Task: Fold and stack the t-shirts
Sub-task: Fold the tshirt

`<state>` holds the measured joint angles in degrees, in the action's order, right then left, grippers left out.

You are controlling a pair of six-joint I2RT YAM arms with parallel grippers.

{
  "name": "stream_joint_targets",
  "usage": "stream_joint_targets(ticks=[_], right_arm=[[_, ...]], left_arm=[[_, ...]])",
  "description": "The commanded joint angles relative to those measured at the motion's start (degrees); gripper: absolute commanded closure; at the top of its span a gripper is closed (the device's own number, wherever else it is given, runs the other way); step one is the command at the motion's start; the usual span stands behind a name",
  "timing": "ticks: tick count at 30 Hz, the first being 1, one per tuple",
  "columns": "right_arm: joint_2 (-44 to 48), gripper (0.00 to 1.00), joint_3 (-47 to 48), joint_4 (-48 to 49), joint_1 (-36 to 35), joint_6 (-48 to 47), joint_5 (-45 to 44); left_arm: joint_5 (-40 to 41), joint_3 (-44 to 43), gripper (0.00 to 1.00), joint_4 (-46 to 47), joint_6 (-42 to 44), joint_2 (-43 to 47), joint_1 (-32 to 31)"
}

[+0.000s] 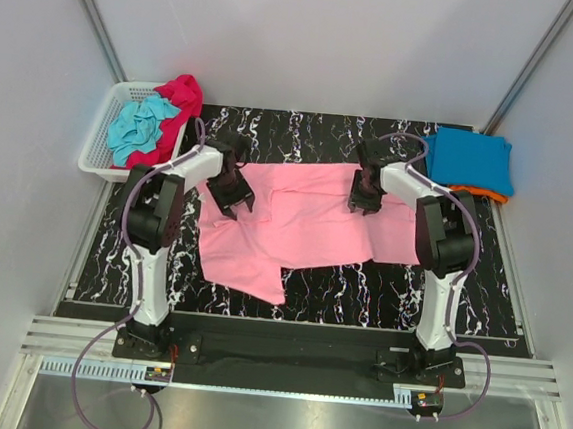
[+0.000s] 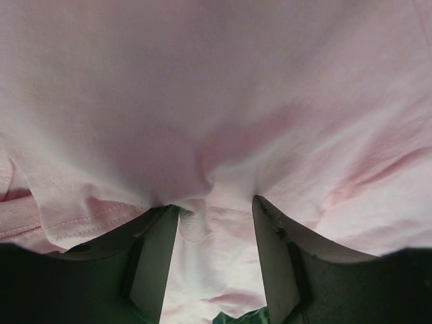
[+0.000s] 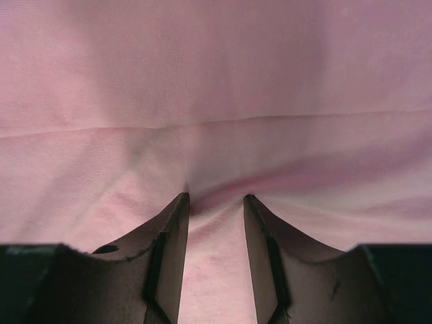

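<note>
Here, at frame centre, both grippers, left [image 1: 235, 192] and right [image 1: 365, 195], are part open at the soft light-pink cotton t-shirt [image 1: 305, 234]; ideally lift evenly, keeping the fabric taut.

- Walls [image 1: 312, 36]: plain white panels enclose the work cell at the back and on both sides.
- Corner struts [image 1: 93, 12]: slim metal rails run diagonally along the two rear panel joints.
- Table surface [image 1: 361, 281]: black mat with white marble veining.
- Front edge [image 1: 284, 360]: aluminium rail, with a metal floor plate [image 1: 278, 425] below.
- Lighting: even and diffuse, soft shadows only.
</note>
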<state>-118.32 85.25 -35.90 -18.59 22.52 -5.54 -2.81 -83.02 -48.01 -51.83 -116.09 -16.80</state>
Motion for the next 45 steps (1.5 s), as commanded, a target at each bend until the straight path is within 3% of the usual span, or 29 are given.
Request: stream_joint_targets(ticks=[1,10,14,17,23,28,37,45], right_arm=[[-5.42,0.55,4.11,-1.19,-0.31,-1.08,-0.79],[-15.44,0.54,21.07,-6.63,0.66,-3.27,-1.4],[-14.23,0.55,23.03,-7.34,1.19,-4.24,-3.16],[-10.98,0.55,22.24,-7.08,1.71,-5.29,-3.16],[-1.06,0.54,16.71,-4.62,1.63,-7.14,-1.84],[7.48,0.54,8.28,-3.65,1.63,-5.57,0.26],[23.48,0.55,-11.5,0.12,1.01,-2.49,4.29],[32.45,0.57,-24.33,4.96,-0.57,-0.46,9.32]], left_arm=[[1.49,-7.29,0.46,5.65,2.87,-7.99,2.82],[-2.72,-27.0,0.45,3.36,7.62,-21.1,6.07],[0.42,-25.09,0.44,3.88,9.82,-16.48,6.07],[5.09,-17.37,0.43,8.16,12.36,-9.79,6.07],[10.1,7.59,0.4,19.96,15.27,16.65,6.07],[12.56,21.13,0.37,19.62,14.4,33.26,6.07],[10.37,36.34,0.34,16.63,3.87,43.23,6.07],[7.99,44.34,0.41,28.48,3.22,42.35,6.34]])
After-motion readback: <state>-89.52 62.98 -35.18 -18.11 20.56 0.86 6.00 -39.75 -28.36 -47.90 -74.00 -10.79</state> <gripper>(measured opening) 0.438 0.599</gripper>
